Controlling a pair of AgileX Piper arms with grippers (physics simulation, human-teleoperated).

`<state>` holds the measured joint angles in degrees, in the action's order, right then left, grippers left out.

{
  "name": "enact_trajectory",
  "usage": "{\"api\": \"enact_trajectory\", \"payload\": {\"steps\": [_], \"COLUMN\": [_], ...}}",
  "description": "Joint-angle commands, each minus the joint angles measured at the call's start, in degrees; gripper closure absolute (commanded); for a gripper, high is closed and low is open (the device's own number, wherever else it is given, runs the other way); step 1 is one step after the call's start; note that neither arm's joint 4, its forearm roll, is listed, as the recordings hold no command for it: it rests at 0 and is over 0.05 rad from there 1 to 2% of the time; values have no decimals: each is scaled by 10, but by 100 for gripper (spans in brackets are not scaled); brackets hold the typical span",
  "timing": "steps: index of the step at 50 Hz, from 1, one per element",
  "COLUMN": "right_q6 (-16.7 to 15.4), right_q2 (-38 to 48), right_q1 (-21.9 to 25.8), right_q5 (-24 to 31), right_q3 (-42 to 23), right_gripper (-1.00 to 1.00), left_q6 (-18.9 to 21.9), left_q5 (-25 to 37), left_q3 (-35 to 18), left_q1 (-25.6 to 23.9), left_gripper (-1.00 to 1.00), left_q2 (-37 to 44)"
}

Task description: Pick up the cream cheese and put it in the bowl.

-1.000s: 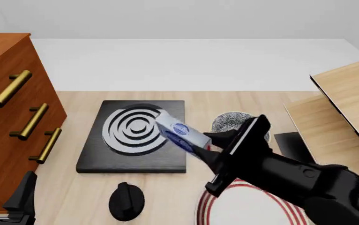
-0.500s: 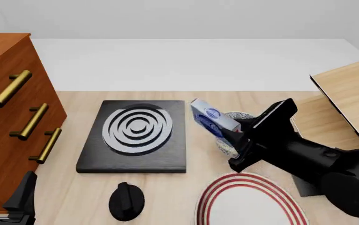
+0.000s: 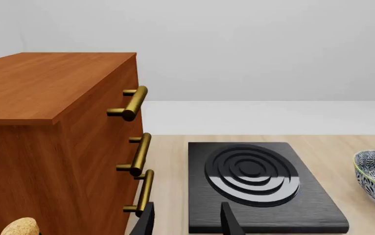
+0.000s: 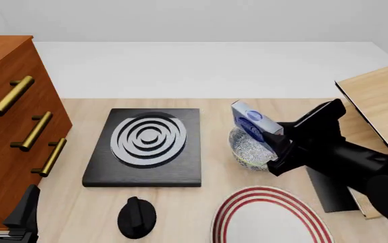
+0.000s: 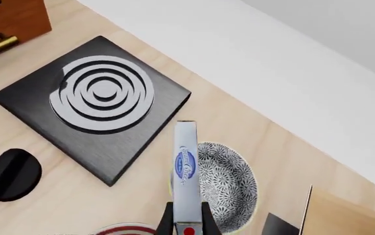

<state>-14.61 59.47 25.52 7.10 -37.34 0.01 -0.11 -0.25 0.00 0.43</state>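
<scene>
Front cam sits high on the arms' side, looking forward and down over the whole table, so the stove plate (image 4: pixel 143 148) lands left of center. Left wrist cam is way lower, but still above the cabinet's top, looking down on the stove plate (image 3: pixel 261 186) at a slant with the wooden cabinet (image 3: pixel 56 142) right up close beside it. Right wrist cam hangs above, tilted steeply down, closer than the front one. All three share the stove plate (image 5: pixel 93 106) and the bowl (image 5: pixel 222 185).
</scene>
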Motion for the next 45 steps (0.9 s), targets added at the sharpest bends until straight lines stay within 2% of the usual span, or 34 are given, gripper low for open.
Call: {"api": "enact_trajectory", "payload": {"steps": [1, 21, 45], "right_q6": [1, -1, 12], "right_q2": [-7, 19, 82], "right_q1": [-31, -73, -85], "right_q5": [6, -17, -78], "right_q3": [5, 18, 30], "right_gripper": [100, 100, 100], "left_q6": [0, 0, 0], "left_q5": [0, 0, 0], "left_q3": [0, 0, 0], "left_q1": [0, 0, 0], "left_gripper": [-100, -100, -100], "left_q2": [0, 0, 0]}}
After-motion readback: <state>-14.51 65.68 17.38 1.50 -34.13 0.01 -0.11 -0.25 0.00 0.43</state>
